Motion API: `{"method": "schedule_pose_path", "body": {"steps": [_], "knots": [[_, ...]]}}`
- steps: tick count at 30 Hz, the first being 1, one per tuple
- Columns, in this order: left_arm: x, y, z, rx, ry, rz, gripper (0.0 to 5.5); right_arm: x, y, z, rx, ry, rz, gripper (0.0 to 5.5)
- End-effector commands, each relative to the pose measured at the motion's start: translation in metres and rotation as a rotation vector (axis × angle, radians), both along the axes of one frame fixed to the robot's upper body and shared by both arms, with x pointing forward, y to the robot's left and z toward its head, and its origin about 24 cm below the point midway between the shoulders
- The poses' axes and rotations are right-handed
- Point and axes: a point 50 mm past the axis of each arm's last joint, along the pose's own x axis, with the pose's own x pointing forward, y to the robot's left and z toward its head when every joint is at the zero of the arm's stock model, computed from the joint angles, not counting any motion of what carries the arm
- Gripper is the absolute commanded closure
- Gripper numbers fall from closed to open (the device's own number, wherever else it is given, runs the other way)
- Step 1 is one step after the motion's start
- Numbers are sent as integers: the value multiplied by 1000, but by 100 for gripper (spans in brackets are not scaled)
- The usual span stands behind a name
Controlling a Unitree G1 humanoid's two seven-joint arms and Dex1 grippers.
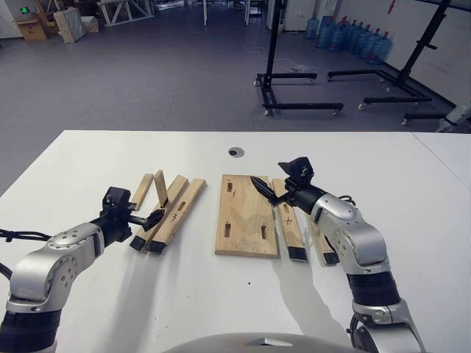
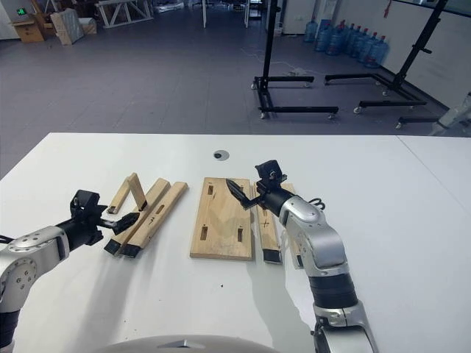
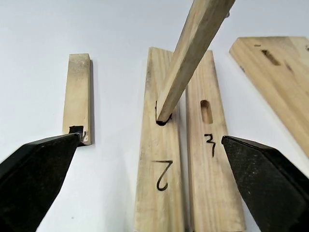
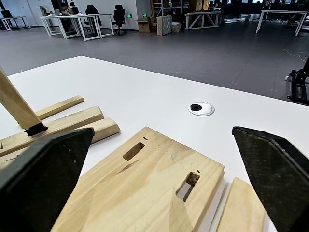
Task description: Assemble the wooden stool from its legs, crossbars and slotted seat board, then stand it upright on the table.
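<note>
The slotted seat board (image 1: 246, 215) lies flat at the table's middle. To its left lie two long legs (image 1: 176, 212) side by side. A crossbar (image 1: 160, 187) stands tilted with its end in the slot of the outer leg (image 3: 157, 164). Another short crossbar (image 1: 142, 191) lies flat further left. My left gripper (image 1: 151, 218) is open, low over the near ends of these legs, with nothing in it. Right of the board lie two more legs (image 1: 288, 220). My right gripper (image 1: 281, 179) hovers open over the board's far right corner, holding nothing.
A round cable hole (image 1: 235, 152) sits in the white table (image 1: 412, 191) beyond the board. Bare tabletop lies in front of the parts and on both sides. Black metal stands (image 1: 302, 88) are on the floor behind the table.
</note>
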Motion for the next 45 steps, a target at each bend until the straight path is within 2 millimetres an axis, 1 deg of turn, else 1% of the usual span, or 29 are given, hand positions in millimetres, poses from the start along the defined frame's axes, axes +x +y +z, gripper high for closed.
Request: {"method": "schedule_pose_path", "body": {"steps": [1,4,9,13,14,15,16,17,18,20,24,31,34,39,45], "knots": [[2,12,-1,114,-14,-20,11,3,4,2,1,-9,14,25],[3,12,-3,122,-11,-37,11,3,5,3,3,-8,17,25],[4,8,-10,80,15,-49,83,3,8,3,5,-7,25,25],[3,7,-14,94,21,-66,139,2,9,2,6,-5,28,25],[3,6,-15,94,21,-67,161,2,10,2,6,-4,30,25],[3,5,-16,95,22,-68,168,2,10,2,7,-3,31,25],[3,5,-18,99,23,-69,190,2,10,2,7,-2,32,25],[3,4,-20,105,25,-72,196,2,11,2,9,-1,33,25],[3,3,-21,108,27,-75,216,2,11,2,9,0,33,25],[3,2,-23,112,29,-80,240,2,12,2,11,1,38,25],[3,-5,-24,86,31,-99,240,1,14,2,14,3,43,25],[5,-6,-29,109,42,-112,240,1,16,1,18,7,45,25],[5,-5,-35,142,65,-121,240,0,17,0,20,12,47,25],[2,-2,-53,186,130,-137,240,-3,17,-3,22,19,49,25],[7,-7,-47,160,108,-142,240,0,18,-1,19,12,56,25]]}}
